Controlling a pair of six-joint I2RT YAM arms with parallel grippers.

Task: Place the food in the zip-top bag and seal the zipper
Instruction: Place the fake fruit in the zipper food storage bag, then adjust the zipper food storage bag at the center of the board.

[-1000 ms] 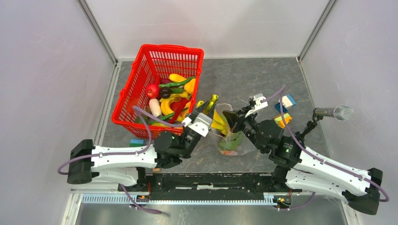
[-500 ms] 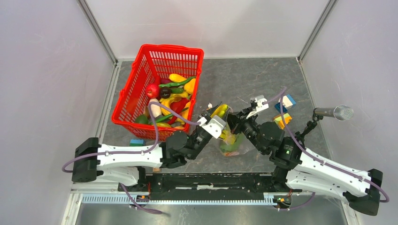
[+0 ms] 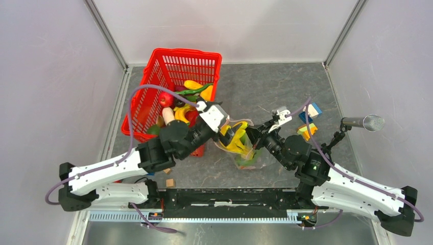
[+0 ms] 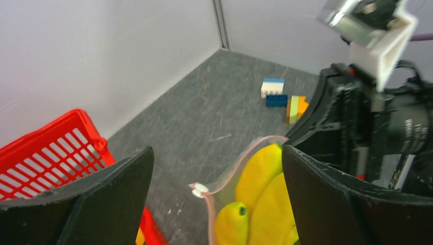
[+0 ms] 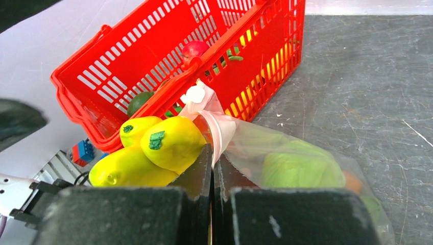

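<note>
Hanging spread wide, left tool (image 4: 214,196) sits just above the zip-top bag (image 4: 231,171).

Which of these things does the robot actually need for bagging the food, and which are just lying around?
Needed: zip-top bag, pinched by the shut right gripper; its pink zipper; bananas and green cabbage ball inside it; toy food in the red basket; open left gripper.
Lying about: building blocks; microphone; small wooden cube.
</note>
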